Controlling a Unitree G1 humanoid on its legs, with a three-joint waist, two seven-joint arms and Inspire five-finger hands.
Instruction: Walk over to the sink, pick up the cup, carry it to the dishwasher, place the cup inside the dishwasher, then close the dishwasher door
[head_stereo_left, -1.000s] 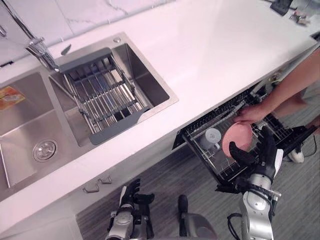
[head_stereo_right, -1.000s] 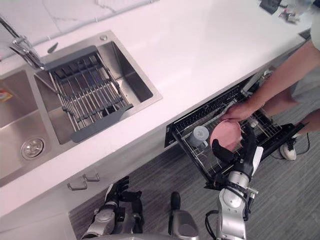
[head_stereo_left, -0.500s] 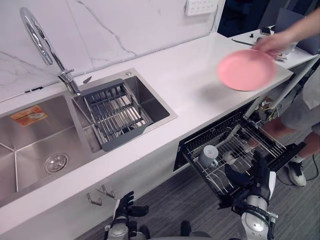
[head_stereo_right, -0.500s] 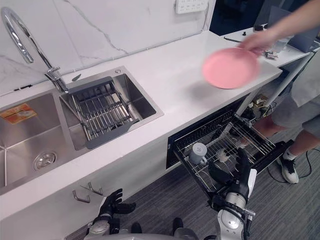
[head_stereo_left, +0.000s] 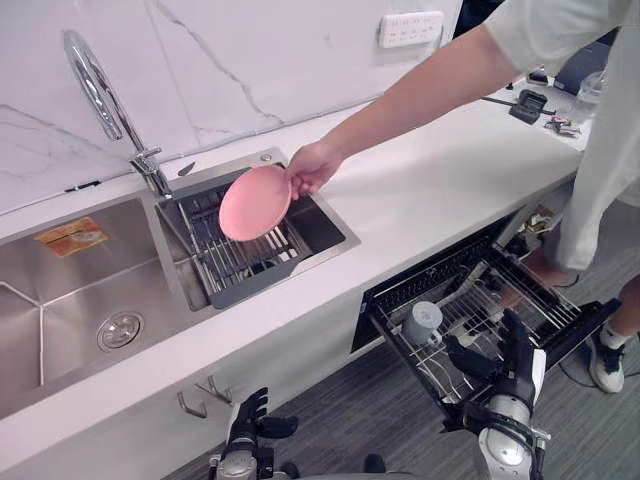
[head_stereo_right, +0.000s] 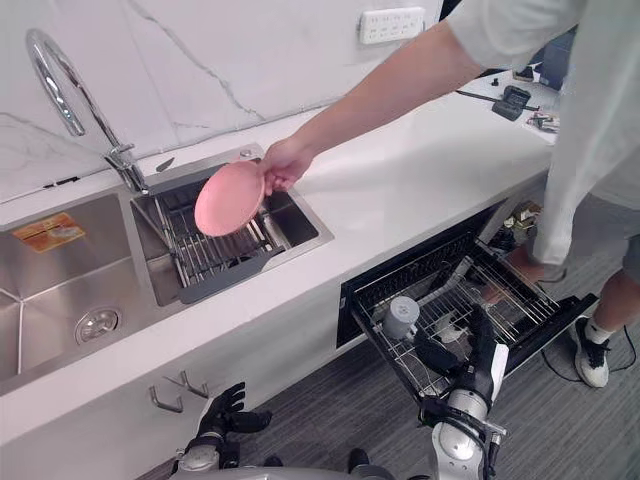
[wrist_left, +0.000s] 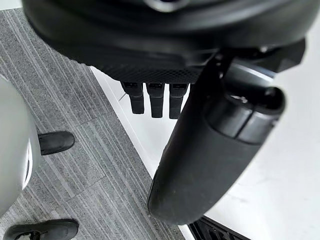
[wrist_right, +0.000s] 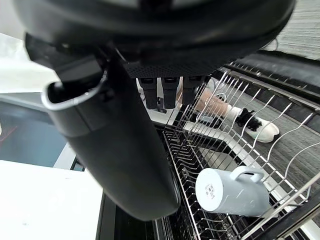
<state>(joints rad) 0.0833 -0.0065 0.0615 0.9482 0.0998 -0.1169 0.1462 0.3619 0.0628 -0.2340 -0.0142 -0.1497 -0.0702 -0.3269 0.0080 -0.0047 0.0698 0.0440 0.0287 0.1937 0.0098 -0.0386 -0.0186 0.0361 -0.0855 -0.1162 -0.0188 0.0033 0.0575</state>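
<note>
Moved since half a second ago: pink plate (head_stereo_left: 255, 203), previously held over the right end of the surface, now over the sink's right basin, tilted, gripped at its edge by a person's hand (head_stereo_left: 312, 168). The arm reaches in from the far right across the surface (head_stereo_left: 430, 190). The cup and both robot hands hold their former places.

- Cup (head_stereo_left: 421, 324): pale grey, with handle, in the left part of the pulled-out dishwasher rack (head_stereo_left: 520, 290). No hand is on it. Also seen from the right wrist (wrist_right: 230, 191), lying among the wires.
- Dishwasher (head_stereo_left: 400, 290): under the surface, right of the sink, open, rack drawn out toward the near side.
- Right hand (head_stereo_left: 510, 355): at the near edge of the rack, just near of the cup, apart from it. Fingers (wrist_right: 170, 92) straight and spread, holding nothing.
- Left hand (head_stereo_left: 250, 415): low, near the cabinet front below the sink. Fingers (wrist_left: 156, 102) straight, holding nothing.
- Sink (head_stereo_left: 60, 290): steel, two basins, left basin bare with drain.
- Drain rack (head_stereo_left: 240, 270): grey, in the right basin, beneath the plate.
- Faucet (head_stereo_left: 100, 90): curved, chrome, at the far side between the basins.
- Wall socket (head_stereo_left: 410, 28): white, on the marble wall, far right.
</note>
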